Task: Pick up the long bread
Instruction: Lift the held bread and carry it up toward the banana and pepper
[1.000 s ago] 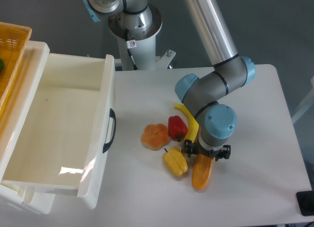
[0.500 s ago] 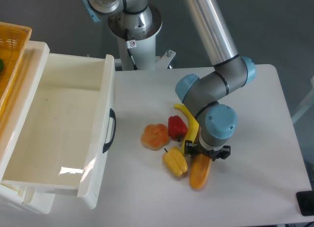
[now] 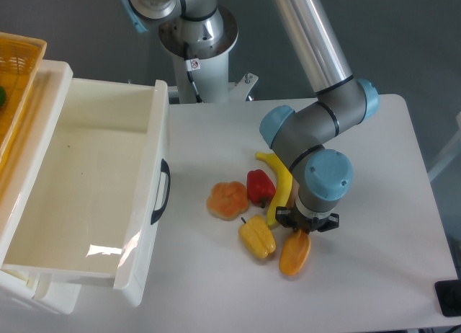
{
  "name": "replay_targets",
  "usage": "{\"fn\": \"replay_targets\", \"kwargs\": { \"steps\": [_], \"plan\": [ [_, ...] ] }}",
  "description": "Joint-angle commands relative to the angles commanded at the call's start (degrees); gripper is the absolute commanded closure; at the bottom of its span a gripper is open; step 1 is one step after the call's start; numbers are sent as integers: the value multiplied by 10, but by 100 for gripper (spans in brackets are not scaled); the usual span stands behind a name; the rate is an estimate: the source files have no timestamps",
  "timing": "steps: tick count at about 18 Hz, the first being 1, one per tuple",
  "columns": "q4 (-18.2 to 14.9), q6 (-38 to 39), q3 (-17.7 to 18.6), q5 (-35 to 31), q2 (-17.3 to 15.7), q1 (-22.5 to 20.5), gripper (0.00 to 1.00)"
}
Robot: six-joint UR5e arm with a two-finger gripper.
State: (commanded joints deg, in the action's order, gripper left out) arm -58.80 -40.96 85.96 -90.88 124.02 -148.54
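Sitting right under the gripper (image 3: 307,228), the long bread (image 3: 295,251) pokes out below the arm's round blue end. Its top end is hidden up in the black gripper parts, and its rounded bottom end points toward the front edge of the white table (image 3: 389,203). The gripper seems to be pinching the top of the bread, but the arm hides the fingers, so I cannot tell for sure.

The bread is smooth and golden-orange, with a soft round tip. Only the lower part of it shows, and it leans a little to the left. It lies in the middle part of the table, closer to the front edge than the back.

Just to its left is a yellow pepper (image 3: 257,236). A yellow banana (image 3: 279,189) runs up beside the arm. A red pepper (image 3: 260,187) touches the banana, and a round orange bun (image 3: 227,200) sits left of that. A big white drawer (image 3: 86,181) stands open at the table's left edge.
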Motion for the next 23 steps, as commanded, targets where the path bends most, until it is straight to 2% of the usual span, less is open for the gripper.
{"fn": "replay_targets", "kwargs": {
  "steps": [1, 11, 15, 23],
  "plan": [
    [-4, 0, -1, 0, -7, -1, 100],
    [-137, -29, -13, -38, -92, 11, 100],
    [-154, -30, -12, -37, -127, 25, 100],
    [-155, -29, -7, -39, -128, 39, 100]
  ]
}}
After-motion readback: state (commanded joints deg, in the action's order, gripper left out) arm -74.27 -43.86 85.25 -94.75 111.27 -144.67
